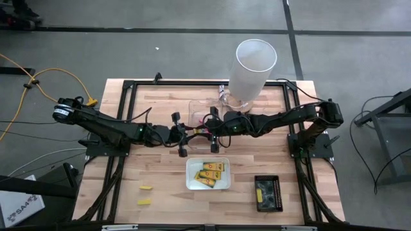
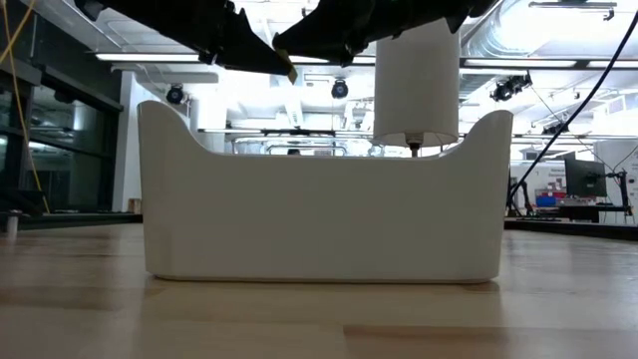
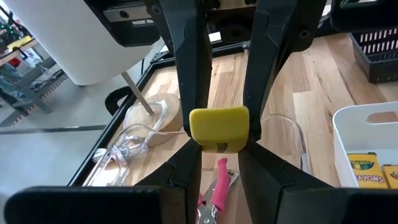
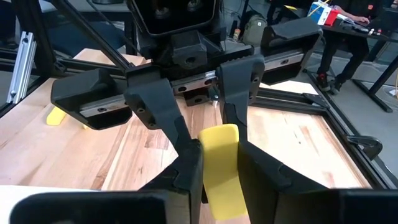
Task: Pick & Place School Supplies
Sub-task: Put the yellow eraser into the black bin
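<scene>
A small yellow block (image 3: 219,124) hangs in mid-air over the middle of the table, between my two grippers, which meet tip to tip. My left gripper (image 3: 219,148) comes from the table's left and my right gripper (image 4: 219,163) from its right; both are shut on the block. Beneath them pink-handled scissors (image 3: 219,186) lie in a clear tray (image 1: 200,110). Two more yellow blocks (image 1: 146,188) (image 1: 144,201) lie flat on the table's near left. Yellow-orange packets (image 1: 210,173) lie in a white tray (image 1: 191,183). My left gripper pinches one end of the yellow block (image 3: 219,144) between its two fingers. The fingers come nearly level from the table's left. The block is lifted clear of the table. My right gripper pinches the block's other end (image 4: 219,177) between its two fingers, nearly level from the table's right, its fingertips facing those of the left gripper.
A tall white cylinder (image 1: 252,67) on a stand rises at the far middle, with a coiled clear cord (image 3: 134,140) at its foot. A black tray (image 1: 268,192) sits at the near right. A black frame (image 1: 128,86) borders the tabletop.
</scene>
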`<state>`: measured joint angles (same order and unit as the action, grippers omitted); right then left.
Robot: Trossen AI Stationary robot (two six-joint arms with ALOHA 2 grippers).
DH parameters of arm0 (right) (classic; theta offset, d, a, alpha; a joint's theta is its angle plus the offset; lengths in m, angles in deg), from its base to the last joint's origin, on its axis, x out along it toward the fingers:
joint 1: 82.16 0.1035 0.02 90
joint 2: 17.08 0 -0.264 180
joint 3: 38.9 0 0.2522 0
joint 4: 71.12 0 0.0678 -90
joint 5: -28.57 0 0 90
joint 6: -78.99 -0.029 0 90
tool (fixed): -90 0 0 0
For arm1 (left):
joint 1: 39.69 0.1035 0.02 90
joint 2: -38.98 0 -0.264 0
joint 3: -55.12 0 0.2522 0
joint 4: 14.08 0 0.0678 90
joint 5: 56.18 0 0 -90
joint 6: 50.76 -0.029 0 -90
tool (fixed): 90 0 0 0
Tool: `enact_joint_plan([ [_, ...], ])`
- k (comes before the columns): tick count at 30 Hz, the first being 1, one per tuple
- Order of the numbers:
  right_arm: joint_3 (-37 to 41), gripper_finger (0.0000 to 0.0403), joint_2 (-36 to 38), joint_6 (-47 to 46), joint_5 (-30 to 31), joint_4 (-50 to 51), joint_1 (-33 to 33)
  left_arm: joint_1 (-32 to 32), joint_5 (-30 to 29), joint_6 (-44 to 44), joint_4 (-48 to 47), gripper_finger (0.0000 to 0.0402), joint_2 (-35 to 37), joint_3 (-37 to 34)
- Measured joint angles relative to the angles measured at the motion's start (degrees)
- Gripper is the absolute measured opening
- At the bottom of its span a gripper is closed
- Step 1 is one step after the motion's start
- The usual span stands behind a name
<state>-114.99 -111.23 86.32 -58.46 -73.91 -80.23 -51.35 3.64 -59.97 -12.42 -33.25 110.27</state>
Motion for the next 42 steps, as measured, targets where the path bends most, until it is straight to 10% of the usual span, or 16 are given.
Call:
enact_joint_plan([
  [15, 0.0, 0.0077, 0.0, -0.2, 0.1, 0.2, 0.8, 0.0, 0.0, -0.2, 0.2, 0.0169, 0.0, 0.0],
  [42, -0.1, 0.0075, 10.3, -11.8, 13.8, 21.3, 9.0, -1.0, -0.1, 1.1, -1.9, 0.0173, 0.0, 0.0],
])
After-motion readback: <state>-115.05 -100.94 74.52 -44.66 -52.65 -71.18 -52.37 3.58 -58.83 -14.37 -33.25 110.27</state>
